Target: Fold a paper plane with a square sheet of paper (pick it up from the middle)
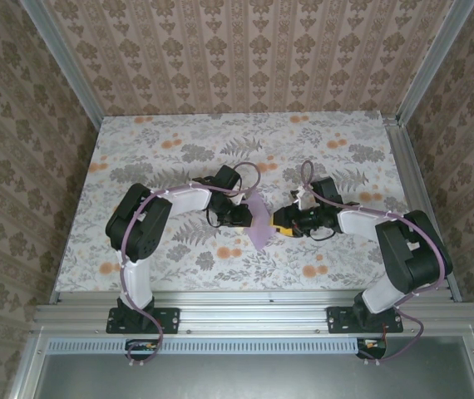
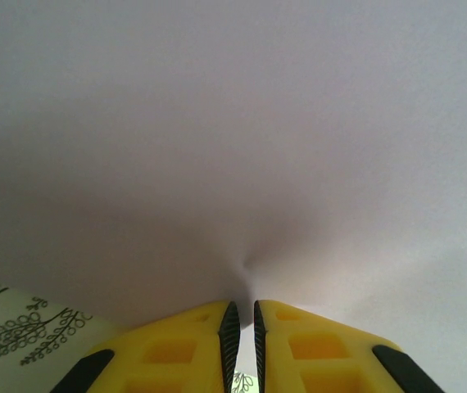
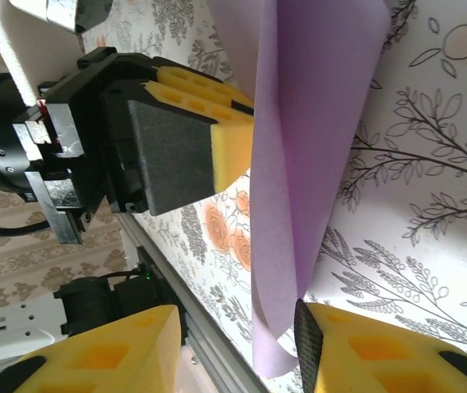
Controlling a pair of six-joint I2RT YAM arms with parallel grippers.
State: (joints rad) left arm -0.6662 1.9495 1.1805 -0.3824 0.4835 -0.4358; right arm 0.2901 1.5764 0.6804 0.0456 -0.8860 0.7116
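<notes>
**Item 1. Left gripper (image 2: 242,315), yellow two-finger claw with black pads.** I read it as closed to a sliver and pinching the sheet. The paper puckers just ahead of the fingertips, near one of its edges.

**Item 2. Thin, pale lilac square sheet of paper (image 3: 299,123).** It is lifted off the grey-and-orange floral table (image 1: 179,133) and stands on edge between the two grippers. It sits midway between the left and right edges, somewhat nearer the near edge than the far one.

**Item 3. Right gripper (image 3: 235,327), same yellow make.** The jaws stand apart, straddling one edge of the sheet. One black pad (image 3: 306,336) is just beside the paper and the other is well apart. It holds nothing.

**Item 4. Progress, my judgement.**
- Done: the pick-up.
- Uncertain: the sheet bends along one lengthwise line, and I cannot tell whether that is a pressed crease or only a curl.
- Left: I see no pointed nose and no wings, so nearly all the folding is left.
</notes>
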